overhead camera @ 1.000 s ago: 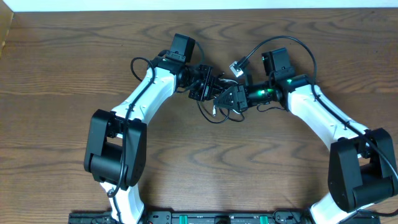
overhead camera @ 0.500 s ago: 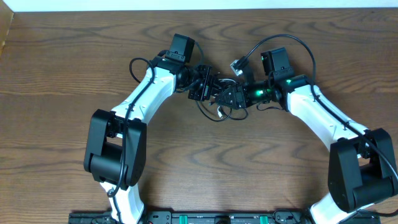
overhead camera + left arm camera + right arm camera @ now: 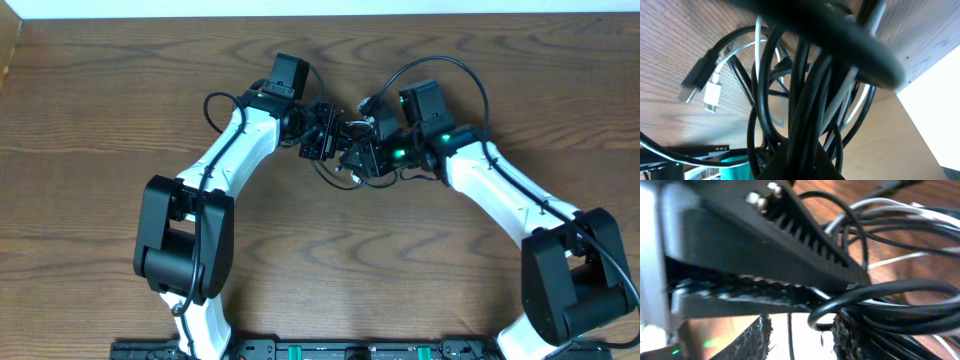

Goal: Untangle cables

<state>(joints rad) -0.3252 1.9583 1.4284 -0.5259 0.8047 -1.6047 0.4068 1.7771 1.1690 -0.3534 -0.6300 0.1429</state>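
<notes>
The near half of the table (image 3: pixel 320 280) carries no cord, so no cable has been drawn out and laid apart. Both arms reach from the near edge towards the far middle, where the whole job is gathered in one spot.

The left gripper (image 3: pixel 326 136) comes in from the left with its jaws closed. In its wrist view the cables (image 3: pixel 805 100) rise out of it as one thick sheaf of black strands, so it appears to be clamping the bunch. The white cable (image 3: pixel 756 55) threads through this sheaf and curls over the black loops. Its white plug (image 3: pixel 712 95) and a black plug (image 3: pixel 692 85) hang free to the left, side by side, and they are the only ends that look loose.

The right gripper (image 3: pixel 366 152) presses in just beside the left one. Its wrist view shows a toothed finger (image 3: pixel 805 255) over the tangle, with a black loop (image 3: pixel 840 307) hooked at its tip. Whether the jaws grip a strand or merely rest against the bunch cannot be told.

As a judgement, the task is at an early stage. The cords are crossed and looped together, none is separated, and the pulling apart is all to come.
</notes>
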